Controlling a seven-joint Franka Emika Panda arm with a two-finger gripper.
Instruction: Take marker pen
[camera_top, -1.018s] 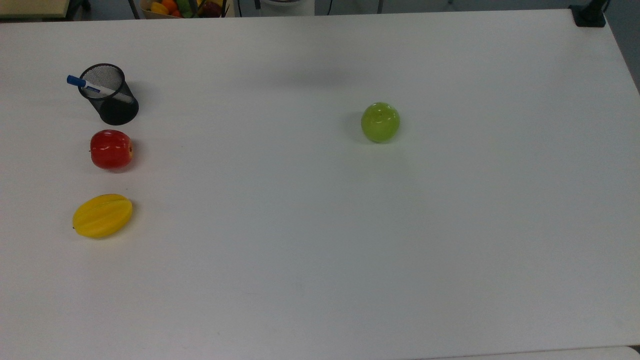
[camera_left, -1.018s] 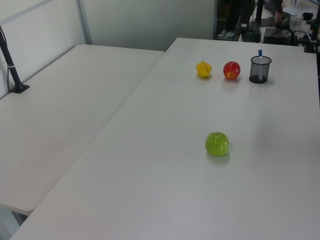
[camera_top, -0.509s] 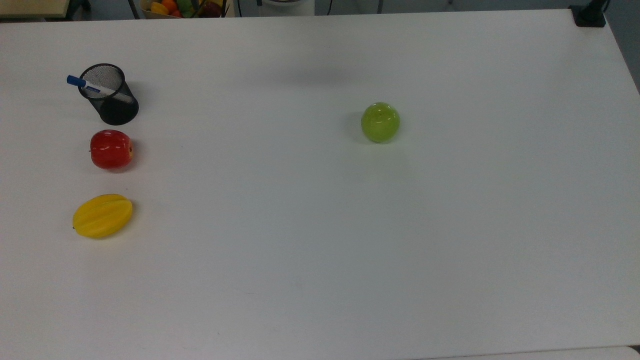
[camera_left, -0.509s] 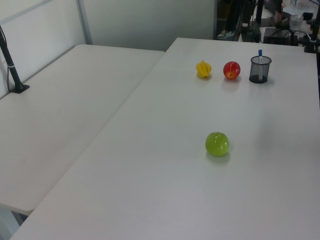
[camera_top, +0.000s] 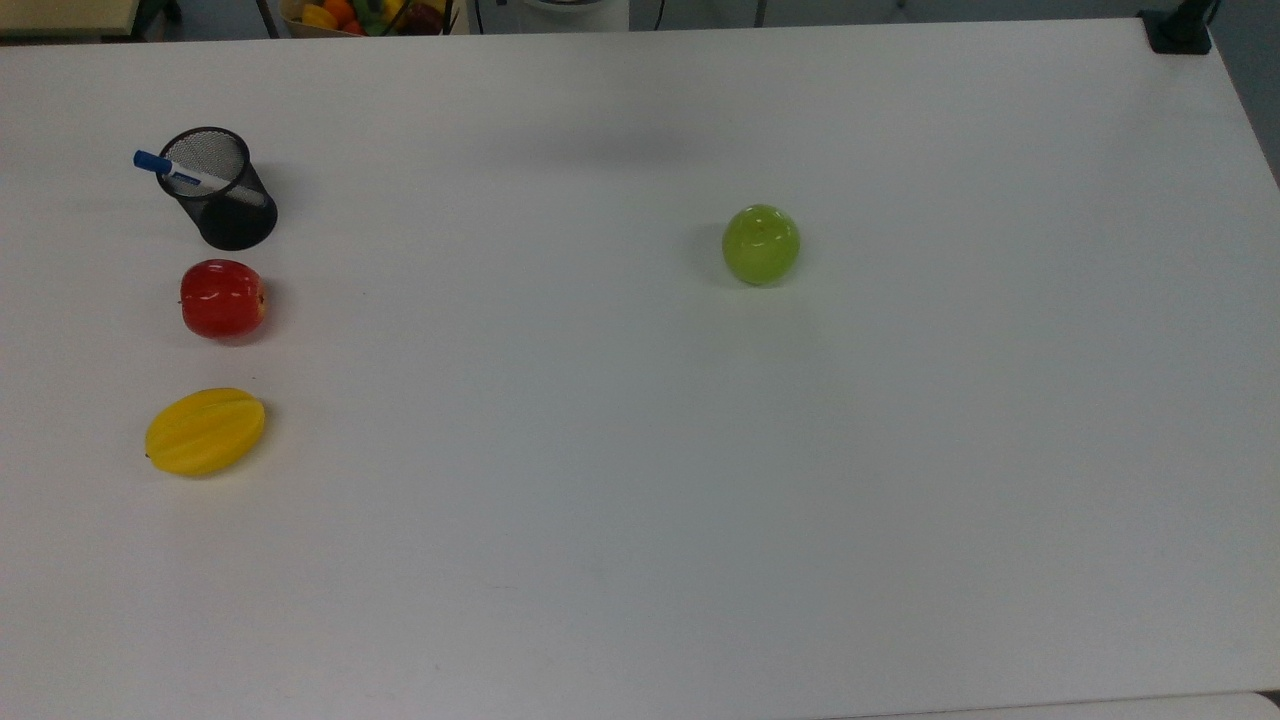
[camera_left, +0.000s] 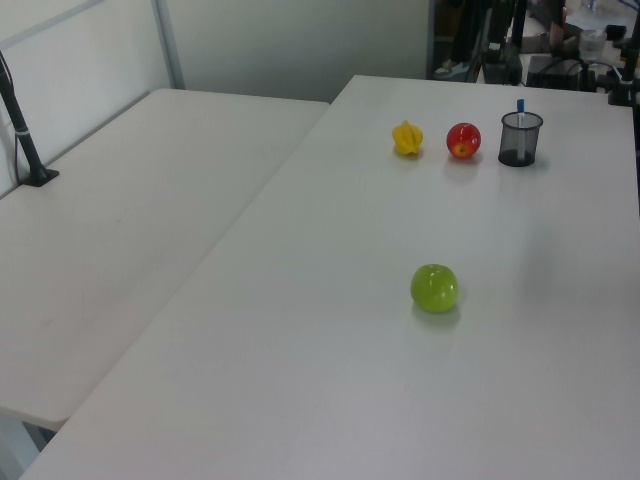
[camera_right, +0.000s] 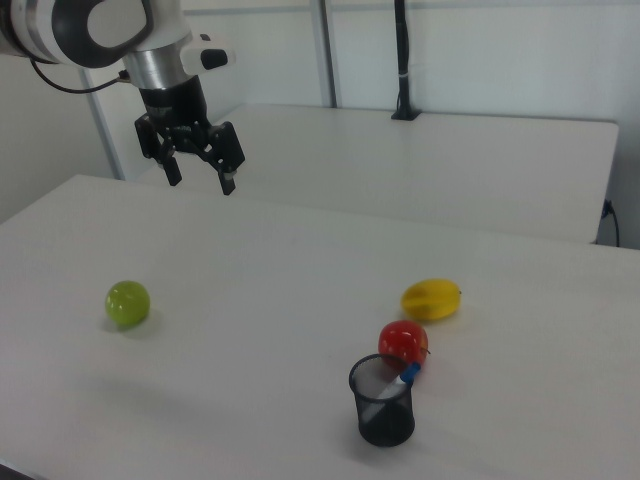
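With its fingers spread wide, the gripper (camera_right: 200, 178) should travel above the cup (camera_right: 382, 400) and pinch the pen's (camera_top: 190, 178) blue cap from overhead.

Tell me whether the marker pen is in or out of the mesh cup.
In. The marker pen leans inside the black mesh cup, its blue cap poking over the rim; the open gripper hangs far off.

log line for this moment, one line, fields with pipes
phase: approach not begun | gripper: open, high above table, empty | marker pen: leaning in black mesh cup | nearest neighbour: red apple
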